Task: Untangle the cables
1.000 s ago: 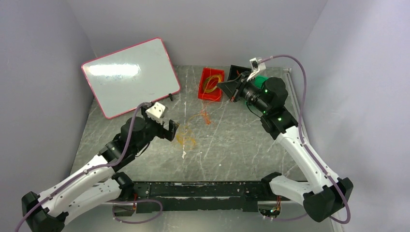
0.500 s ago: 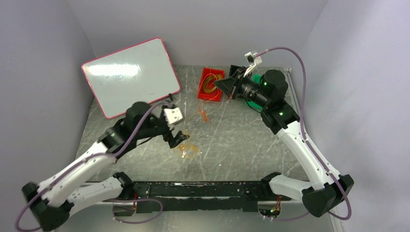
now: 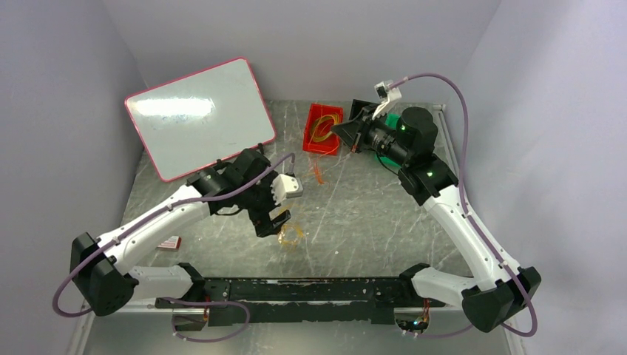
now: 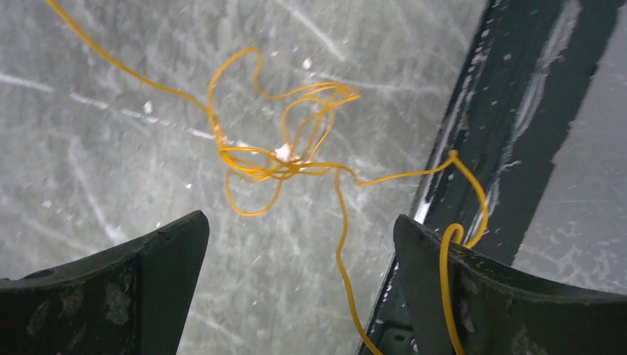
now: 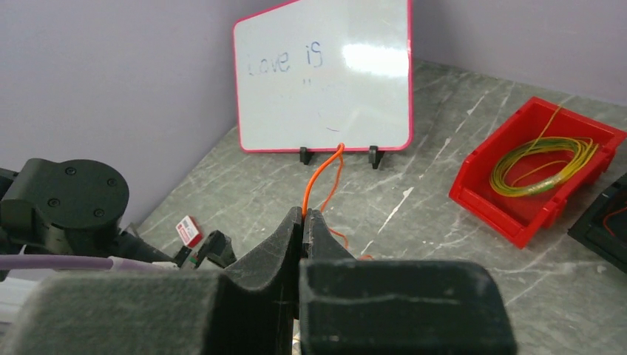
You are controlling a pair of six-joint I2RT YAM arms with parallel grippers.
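Observation:
A loose yellow cable tangle point(image 3: 290, 233) lies on the grey table; in the left wrist view the tangle point(image 4: 281, 159) spreads ahead of the fingers. My left gripper point(image 3: 270, 220) hovers just left of it, open point(image 4: 299, 229), and one yellow strand runs between the jaws and loops over the right finger point(image 4: 458, 288). My right gripper point(image 3: 341, 134) is raised at the back and shut point(image 5: 304, 214) on a thin orange cable point(image 5: 322, 177), which hangs down to the table point(image 3: 316, 174). No black cable shows.
A red bin point(image 3: 323, 127) with coiled yellow-green cables point(image 5: 538, 164) stands at the back, with a black bin point(image 3: 361, 111) beside it. A pink-framed whiteboard point(image 3: 198, 115) leans at the back left. A small red-white box point(image 3: 170, 242) lies front left. A black rail point(image 4: 517, 126) runs along the near edge.
My left arm has swung right and forward, turning its wrist, and its gripper has come down beside the yellow tangle. The right gripper has stayed raised, holding the orange cable.

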